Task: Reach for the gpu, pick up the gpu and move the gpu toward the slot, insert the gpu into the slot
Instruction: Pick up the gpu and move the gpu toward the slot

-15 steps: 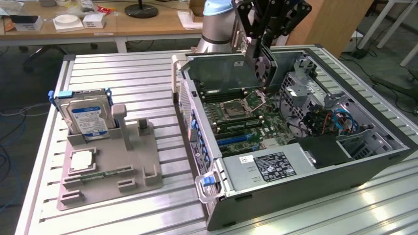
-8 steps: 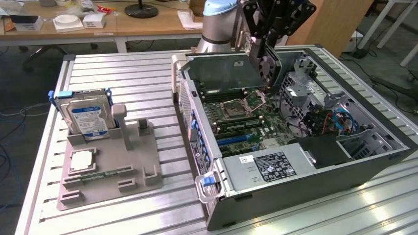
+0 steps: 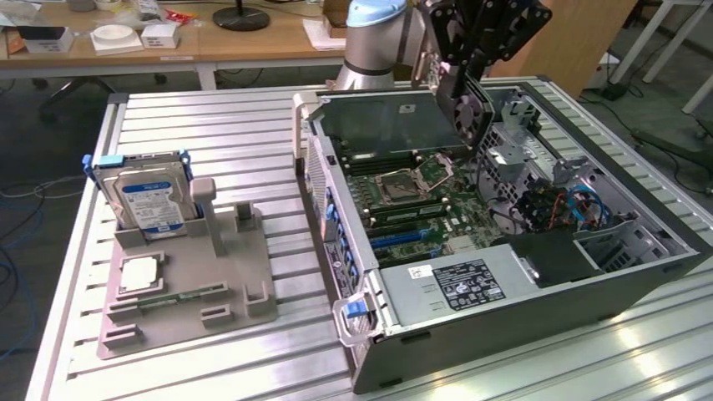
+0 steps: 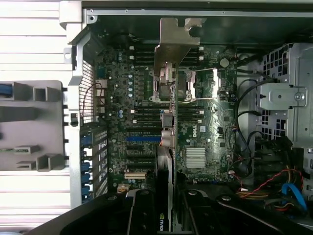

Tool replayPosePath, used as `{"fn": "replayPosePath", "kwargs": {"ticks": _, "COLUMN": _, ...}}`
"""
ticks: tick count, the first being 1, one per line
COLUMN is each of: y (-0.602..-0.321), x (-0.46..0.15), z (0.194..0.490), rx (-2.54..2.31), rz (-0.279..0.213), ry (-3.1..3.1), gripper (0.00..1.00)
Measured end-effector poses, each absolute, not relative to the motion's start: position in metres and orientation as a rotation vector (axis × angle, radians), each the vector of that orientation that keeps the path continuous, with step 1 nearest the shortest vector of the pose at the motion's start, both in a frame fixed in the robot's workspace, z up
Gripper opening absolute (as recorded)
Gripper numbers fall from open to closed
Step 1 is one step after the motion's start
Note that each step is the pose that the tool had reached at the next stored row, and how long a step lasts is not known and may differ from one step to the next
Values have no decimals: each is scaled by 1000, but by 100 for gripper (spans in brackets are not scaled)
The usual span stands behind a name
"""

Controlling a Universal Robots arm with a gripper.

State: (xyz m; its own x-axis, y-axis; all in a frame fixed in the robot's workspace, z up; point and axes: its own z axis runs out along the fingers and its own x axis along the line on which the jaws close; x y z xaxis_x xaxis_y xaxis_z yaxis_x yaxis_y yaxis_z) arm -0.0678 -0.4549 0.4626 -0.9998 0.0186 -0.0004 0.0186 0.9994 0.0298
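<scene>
Green gpu (image 3: pixel 390 121) pinched between gripper (image 4: pixel 168 203) fingers, held raised over motherboard (image 3: pixel 446 209) of open case (image 3: pixel 535 301), pale bracket (image 4: pixel 177 36) at end away from gripper, hard drive (image 3: pixel 150 200) upright at exterior view's left.

Green gpu (image 3: pixel 385 121) aloft over motherboard (image 3: pixel 446 210)

Soft, even light comes from above, so the ribbed metal worktop (image 3: pixel 223 117) looks bright, with white shiny patches near its front corner on the exterior view's right, and the shadows on it are faint. In the wrist view the worktop glows almost pure white, while the inside of the computer case (image 4: pixel 195 22) is dim and its far corners go nearly black. The pale metal bracket of the gpu (image 4: pixel 168 127) catches the light, and the claw (image 4: pixel 168 215), close to the camera, looks dark and fuzzy.
</scene>
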Motion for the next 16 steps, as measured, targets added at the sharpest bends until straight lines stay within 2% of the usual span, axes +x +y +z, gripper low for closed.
{"fn": "replayPosePath", "kwargs": {"ticks": 16, "y": -455, "x": -41, "z": 463, "rx": 29, "rz": 47, "ry": 3140, "gripper": 26}}
